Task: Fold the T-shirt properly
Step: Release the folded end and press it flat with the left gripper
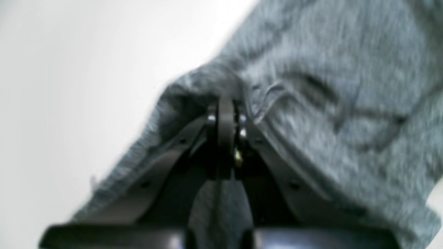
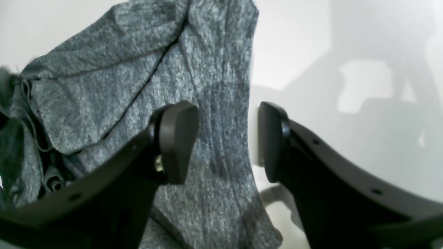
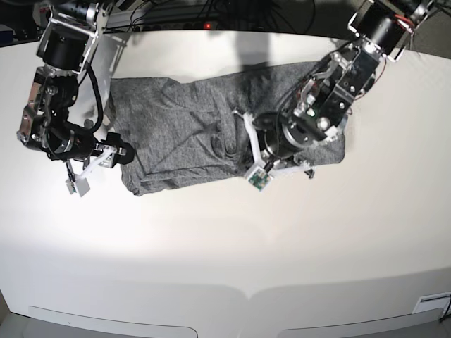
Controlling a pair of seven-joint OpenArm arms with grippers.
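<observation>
Shirt (image 3: 183,134) lying spread on the surface (image 3: 225,232), long axis running side to side. Left claw (image 1: 226,114) pinching a bunched fold mid-shirt. Right claw (image 2: 228,141) hanging agape, holding nothing, straddling the shirt's side edge, nearer that end.

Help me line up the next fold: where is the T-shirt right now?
In the base view the T-shirt lies spread across the white table, toward its far edge, between the open right gripper at its left end and the left gripper, shut on its cloth.
</observation>
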